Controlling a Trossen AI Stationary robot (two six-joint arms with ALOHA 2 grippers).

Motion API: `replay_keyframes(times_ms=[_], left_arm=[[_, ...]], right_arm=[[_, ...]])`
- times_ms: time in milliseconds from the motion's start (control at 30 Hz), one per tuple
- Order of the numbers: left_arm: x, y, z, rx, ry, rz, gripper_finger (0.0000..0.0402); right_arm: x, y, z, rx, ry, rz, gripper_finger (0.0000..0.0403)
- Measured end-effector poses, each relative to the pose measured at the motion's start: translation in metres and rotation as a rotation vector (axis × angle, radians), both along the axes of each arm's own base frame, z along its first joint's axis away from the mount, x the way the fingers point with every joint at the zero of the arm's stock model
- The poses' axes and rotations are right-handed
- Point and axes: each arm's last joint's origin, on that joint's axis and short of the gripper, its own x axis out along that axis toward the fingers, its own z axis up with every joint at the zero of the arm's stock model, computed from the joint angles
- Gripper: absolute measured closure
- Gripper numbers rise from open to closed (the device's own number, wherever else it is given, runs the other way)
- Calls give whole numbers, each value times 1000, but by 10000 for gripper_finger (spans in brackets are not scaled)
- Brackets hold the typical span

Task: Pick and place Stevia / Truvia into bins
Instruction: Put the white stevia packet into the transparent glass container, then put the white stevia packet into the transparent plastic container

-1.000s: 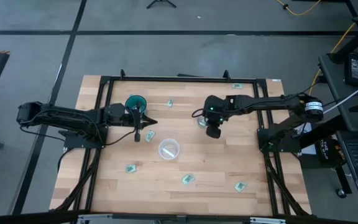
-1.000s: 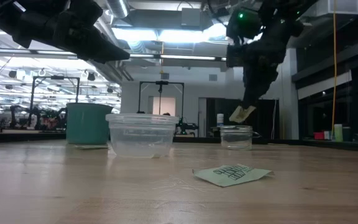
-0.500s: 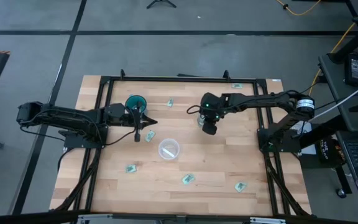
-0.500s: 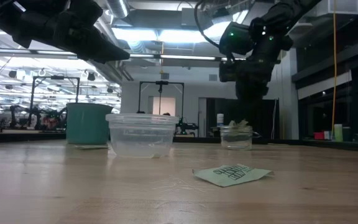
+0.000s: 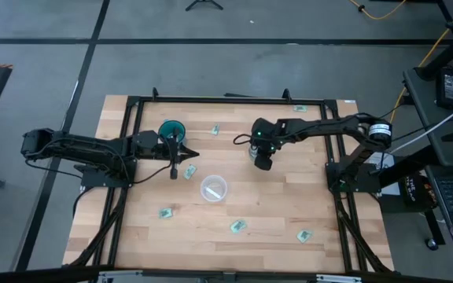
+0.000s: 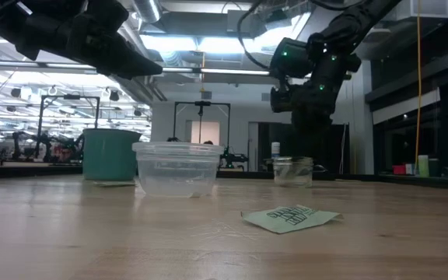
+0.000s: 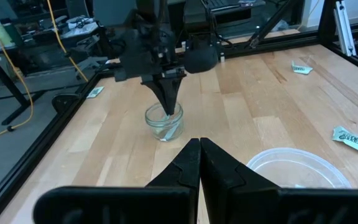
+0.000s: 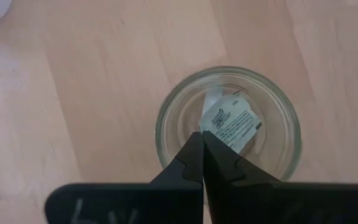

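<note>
High view: right gripper [image 5: 263, 163] sits directly over the clear glass cup [image 5: 255, 154] near desk [image 5: 274, 228] centre-right; left gripper [image 5: 176, 170] parked just below the teal cup [image 5: 171, 130], tips close together. Wide translucent cup [image 5: 214, 189] sits between the arms, toward the front. Loose Stevia packets on the desk: one beside the teal cup at [image 5: 215, 130], one at the back edge [image 5: 300, 108], three along the front at [image 5: 165, 212], [image 5: 237, 226], [image 5: 303, 235], one by the left gripper [image 5: 189, 169]. Low view: right arm comes down over the glass cup [image 6: 293, 171], fingertips hidden behind the rim so can't judge the gap here; teal cup [image 6: 111, 154] and translucent cup [image 6: 177, 168] on the left, one packet [image 6: 290, 217] flat on the desk in front. Left arm hangs overhead at upper left. Left wrist view: left gripper [image 7: 200, 148] pinched closed, tips touching, nothing in it; ahead, right gripper fingers dip into the glass cup [image 7: 165, 122], a pale packet visible inside; translucent cup rim [image 7: 291, 165] close by; packets at [image 7: 355, 139] and [image 7: 301, 68]. Right wrist view: right gripper [image 8: 202, 144] closed tip to tip, straight above the glass cup [image 8: 229, 124]; packet [image 8: 227, 124] is inside the cup; can't tell if the tips touch it.
</note>
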Motion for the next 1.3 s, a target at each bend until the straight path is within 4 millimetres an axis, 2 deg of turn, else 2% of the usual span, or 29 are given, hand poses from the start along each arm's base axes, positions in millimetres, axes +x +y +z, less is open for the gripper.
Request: replay_keyframes(times_ms=[200, 433, 867, 1000, 1300], left_arm=[[0, 0, 0, 0, 0, 0, 398], [0, 0, 0, 0, 0, 0, 398], [0, 0, 0, 0, 0, 0, 398], [0, 0, 0, 0, 0, 0, 398], [0, 0, 0, 0, -1, 0, 398]], right_arm=[[0, 0, -2, 11, 6, -20, 400], [0, 0, -1, 10, 1, -22, 375], [-3, 1, 3, 10, 7, -20, 294], [-9, 3, 16, -3, -9, 0, 289], [-27, 10, 66, -120, -178, -16, 294]])
